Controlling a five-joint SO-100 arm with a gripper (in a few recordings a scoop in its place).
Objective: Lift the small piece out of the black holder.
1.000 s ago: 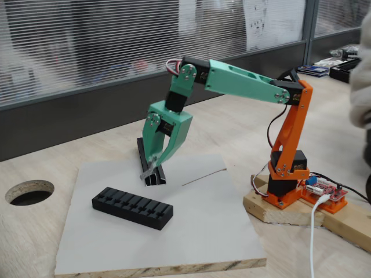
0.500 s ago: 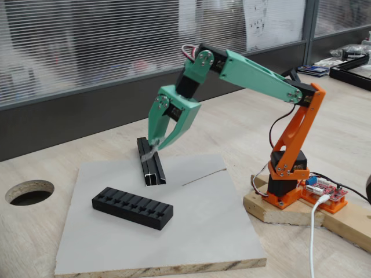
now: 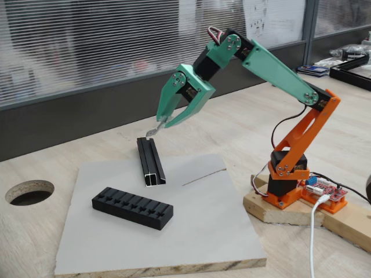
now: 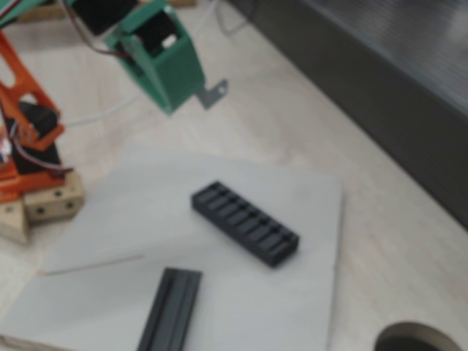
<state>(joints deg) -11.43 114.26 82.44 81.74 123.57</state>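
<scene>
Your arm is two-toned: the base column and shoulder bracket are bright orange plastic, while the long upper link, the wrist housing and the gripper are mint green. You can see black servo blocks set into the joints, each with a round silver hub and small screws. Red, white and black leads loop out at the elbow, and a dark cable runs down the orange column.

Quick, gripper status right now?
Gripper: closed on the small piece, held in the air above the black channel rail.
</scene>
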